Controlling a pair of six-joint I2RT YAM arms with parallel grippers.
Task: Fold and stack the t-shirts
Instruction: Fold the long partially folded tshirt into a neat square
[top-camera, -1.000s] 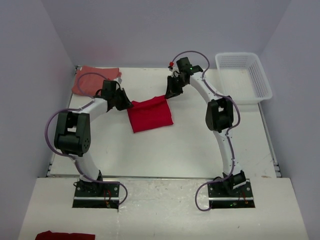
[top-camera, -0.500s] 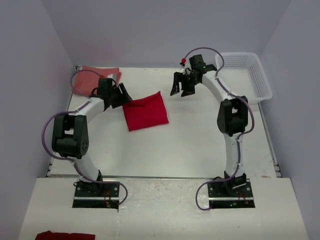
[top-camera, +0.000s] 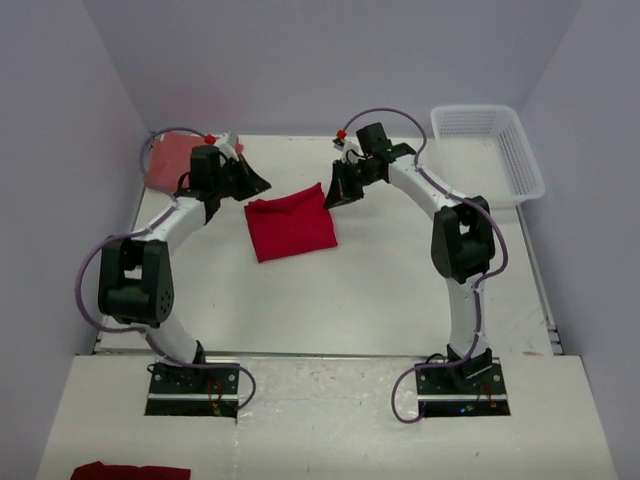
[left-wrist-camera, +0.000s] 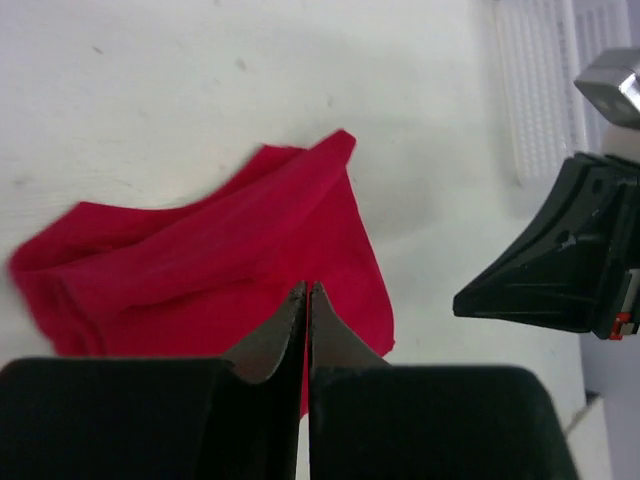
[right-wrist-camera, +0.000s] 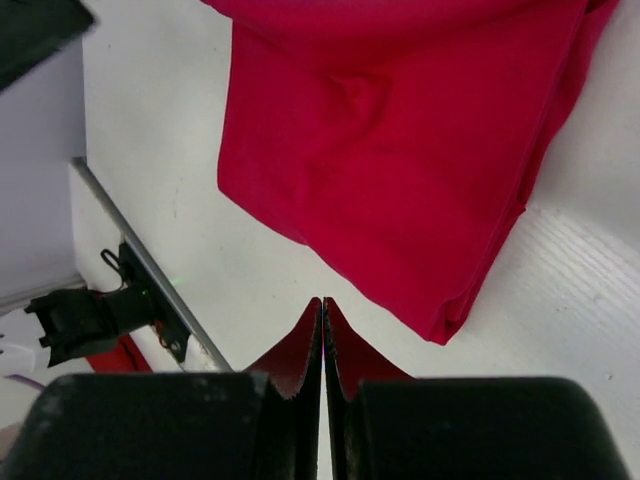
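The folded bright red t-shirt (top-camera: 290, 228) lies flat on the table (top-camera: 400, 280), between the two grippers. The left gripper (top-camera: 260, 186) and right gripper (top-camera: 331, 199) are just beside its far corners. Their fingers are pressed tight together with no cloth in them. Both arms reach far out and bend inward. The salmon t-shirt (top-camera: 168, 160) lies far left. A white basket (top-camera: 524, 160) stands far right.

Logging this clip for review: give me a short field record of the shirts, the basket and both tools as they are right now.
red shirt: folded, lying mid-table between the two tools
salmon shirt: far left corner, partly hidden by the left arm
stacked: no, the shirts lie apart
basket: white, far right corner
left tool: shut, nothing gripped, near the red shirt's far left corner
right tool: shut, nothing gripped, near the red shirt's far right corner
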